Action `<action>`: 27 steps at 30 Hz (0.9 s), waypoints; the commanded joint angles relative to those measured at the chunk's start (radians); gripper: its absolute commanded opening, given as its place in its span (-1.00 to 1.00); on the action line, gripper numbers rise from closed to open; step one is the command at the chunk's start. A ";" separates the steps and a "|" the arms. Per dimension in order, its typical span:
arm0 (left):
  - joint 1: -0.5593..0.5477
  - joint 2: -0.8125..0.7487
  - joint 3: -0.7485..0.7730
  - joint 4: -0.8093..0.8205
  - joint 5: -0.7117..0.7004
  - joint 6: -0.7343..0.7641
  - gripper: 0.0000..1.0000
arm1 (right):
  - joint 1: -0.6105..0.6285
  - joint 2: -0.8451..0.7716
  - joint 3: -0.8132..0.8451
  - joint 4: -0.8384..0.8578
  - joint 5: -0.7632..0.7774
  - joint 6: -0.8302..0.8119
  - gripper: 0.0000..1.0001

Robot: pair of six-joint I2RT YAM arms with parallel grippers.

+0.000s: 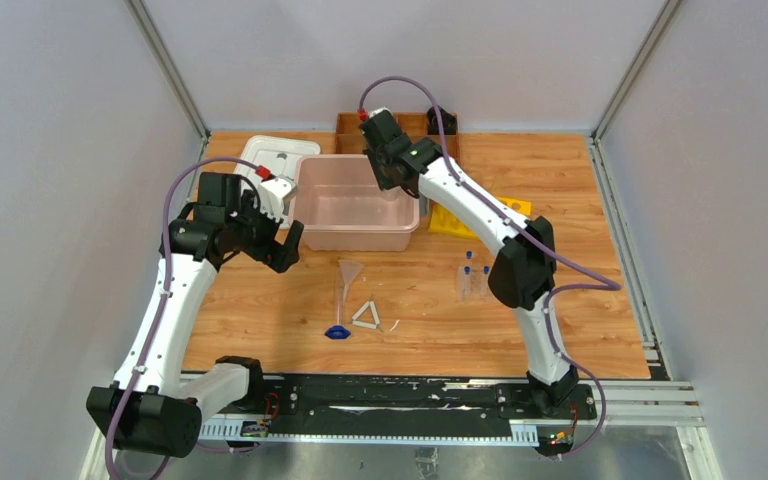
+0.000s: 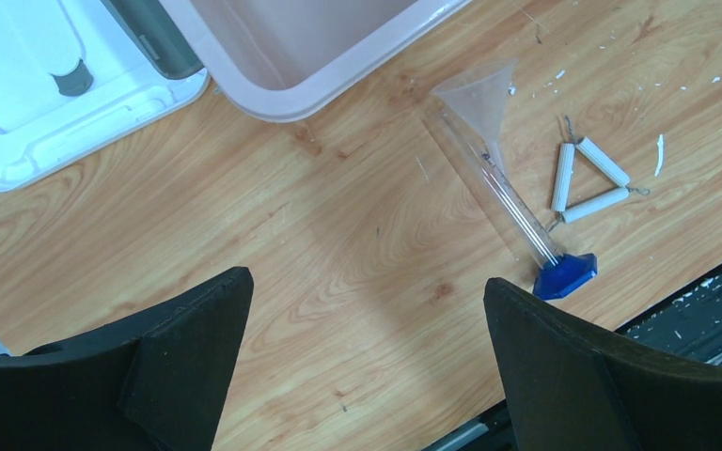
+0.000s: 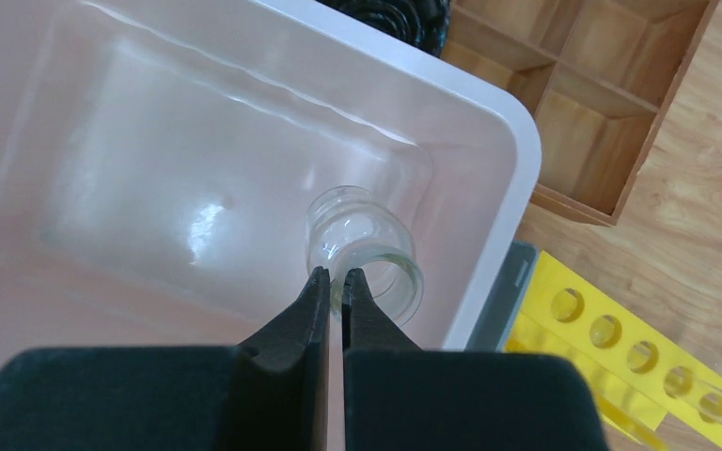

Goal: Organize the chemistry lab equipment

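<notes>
Top view: right gripper (image 1: pixel 388 170) reaches over the pink tub (image 1: pixel 355 241), likely to deposit glassware there. Left gripper (image 1: pixel 282 245) hovers above the bench (image 1: pixel 260 320). Funnel (image 1: pixel 349 272), white triangle (image 1: pixel 365 315), blue piece (image 1: pixel 338 332) and blue-capped tubes (image 1: pixel 472 278) lie loose mid-bench, unsorted. Left wrist: fingers wide apart, nothing between; the funnel lies on its side. Right wrist: gripper pinched together on the rim of a small clear glass jar (image 3: pixel 362 240), high above the tub's floor. Wood-grain bench, white chips (image 2: pixel 659 155) scattered; pale grey walls (image 1: pixel 60 150).

Wood-grain table (image 1: pixel 260 320). Plain pale grey walls (image 1: pixel 60 150) on three sides, metal corner posts (image 1: pixel 170 70). Black rail (image 1: pixel 410 390) along near edge. Even light.
</notes>
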 commanded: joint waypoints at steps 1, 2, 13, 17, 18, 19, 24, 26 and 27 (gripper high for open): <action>0.008 0.001 0.015 0.009 0.025 0.029 1.00 | -0.022 0.087 0.081 -0.004 0.041 -0.041 -1.00; 0.007 0.002 0.015 0.009 0.027 0.038 1.00 | -0.023 0.113 0.092 0.001 0.044 -0.046 -1.00; 0.007 0.006 0.003 0.009 0.037 0.050 0.97 | -0.036 0.276 0.115 0.048 0.056 -0.036 -0.98; 0.008 -0.002 0.004 0.009 0.040 0.041 0.98 | -0.037 0.271 0.126 0.055 0.031 -0.037 -0.48; 0.008 -0.005 0.011 0.009 0.038 0.037 0.99 | -0.037 0.262 0.129 0.058 0.023 -0.040 -0.34; 0.008 -0.008 0.018 0.009 0.035 0.035 1.00 | -0.037 0.249 0.131 0.060 0.020 -0.041 -0.18; 0.008 -0.023 0.039 0.009 0.031 0.005 1.00 | -0.028 0.138 0.111 0.087 0.006 -0.019 0.16; 0.008 -0.031 0.043 0.009 0.033 -0.005 1.00 | -0.006 0.063 0.065 0.104 0.019 -0.006 0.18; 0.008 -0.033 0.047 0.009 0.031 -0.013 1.00 | 0.007 0.016 0.025 0.116 0.027 0.001 0.18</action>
